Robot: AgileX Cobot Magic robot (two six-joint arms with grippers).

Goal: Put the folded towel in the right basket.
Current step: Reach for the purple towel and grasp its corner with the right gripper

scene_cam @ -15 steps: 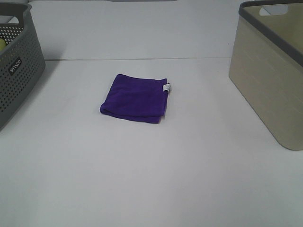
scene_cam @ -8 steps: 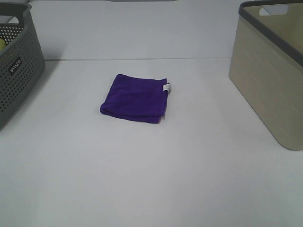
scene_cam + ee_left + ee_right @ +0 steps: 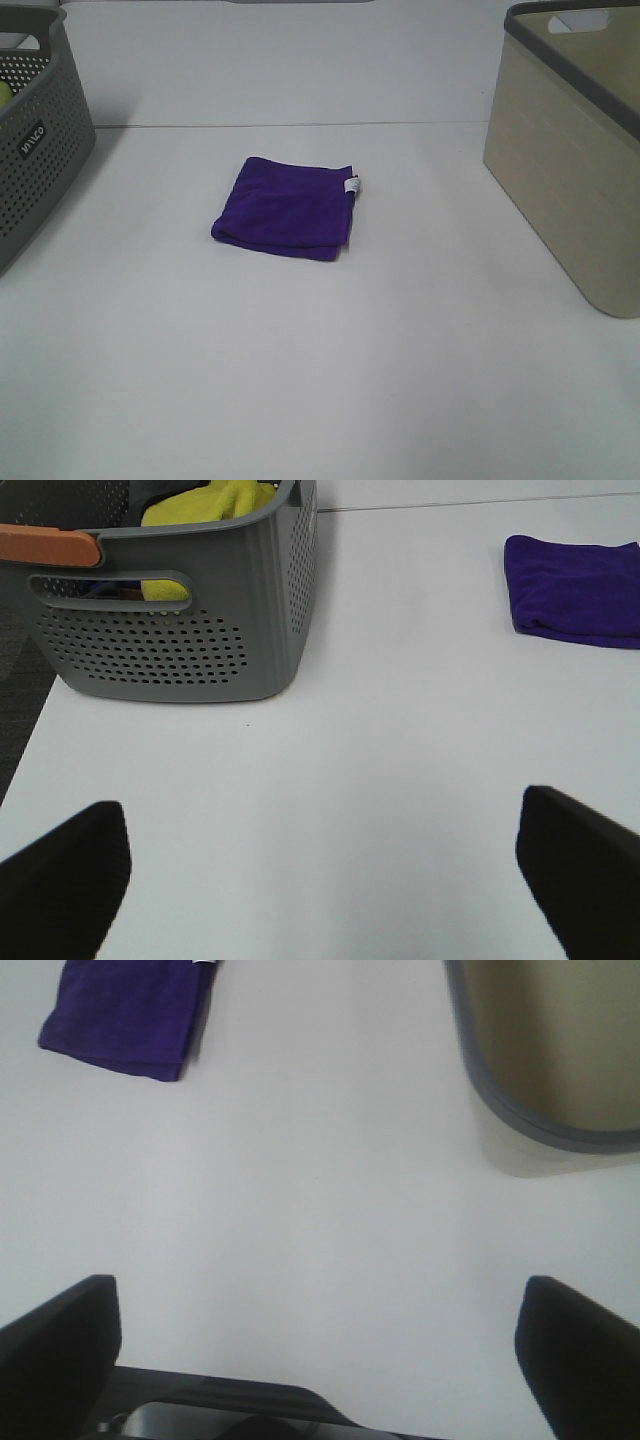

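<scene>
Exterior high first: what can't you see properly?

Neither arm shows there at all. The grey perforated basket [image 3: 45, 150] at 9 o'clock runs off the frame edge. The beige basket [image 3: 560, 170] at 2 o'clock is cropped too, so only part of its grey rim and one handle slot show. The white lettering on the grey one is too small to read.

And the folded towel?

The purple folded towel [image 3: 285, 208] lies flat on the white counter [image 3: 320, 380], just toward 11 o'clock from the middle. It is between the two baskets and touches neither. A small white tag [image 3: 351, 185] sticks out at its 2 o'clock corner, and the print on it is illegible.

What does the left wrist view give you?

The left claw [image 3: 322, 880] shows only as two dark, blurred fingers [image 3: 60, 880] in the corners. They are spread wide, with nothing between them but bare counter. The towel is well ahead of the claw, off to the side away from the grey basket, and partly cut by the frame. Yellow cloth [image 3: 215, 502] lies in that basket, and an orange piece [image 3: 48, 545] sits on its rim. What that piece is I cannot tell.

And the right wrist view?

Much the same. The right claw [image 3: 320, 1355] gapes wide and holds nothing, and its fingers are cropped. The towel lies well ahead of it, on the side away from the beige basket, with its far part out of frame.
</scene>
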